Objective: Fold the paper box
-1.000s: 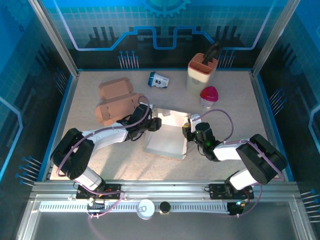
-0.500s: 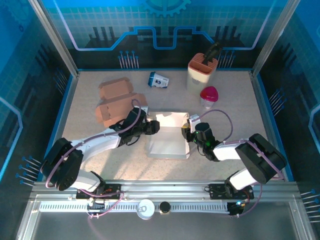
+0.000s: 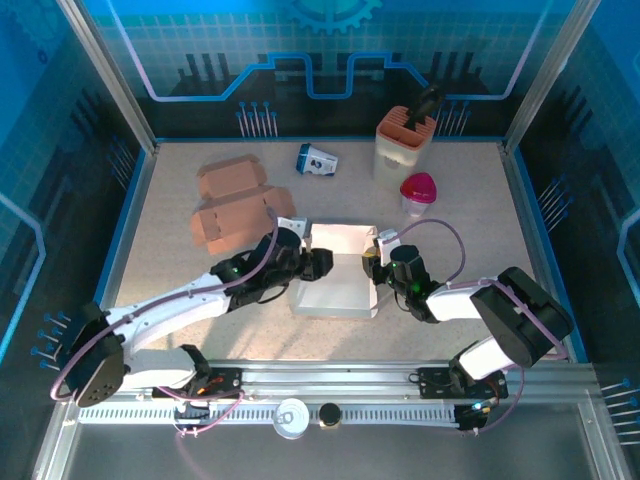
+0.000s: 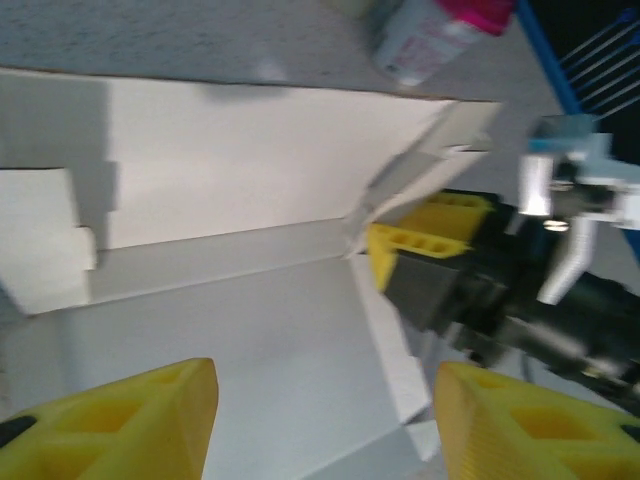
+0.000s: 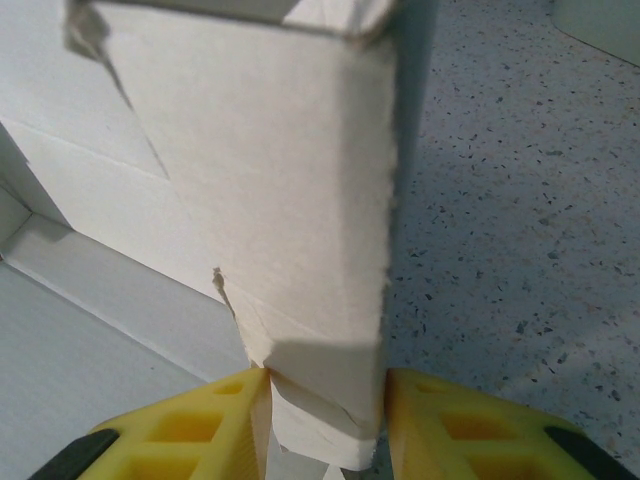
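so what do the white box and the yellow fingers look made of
White box: thin paperboard, matte, going by its fibrous torn edge and creased folds. Yellow fingers: probably moulded plastic, smooth, with hollow cells; could be firm rubber.

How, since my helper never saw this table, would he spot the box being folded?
Start at the middle of the speckled table. The white paper box lies open there, one flap pinched by the right claw. Its cardboard neighbours, rear left, are brown.

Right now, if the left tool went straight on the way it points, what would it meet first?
Probably the floor of the white box; past it, the side flap pinched by the right tool. Depth is unclear.
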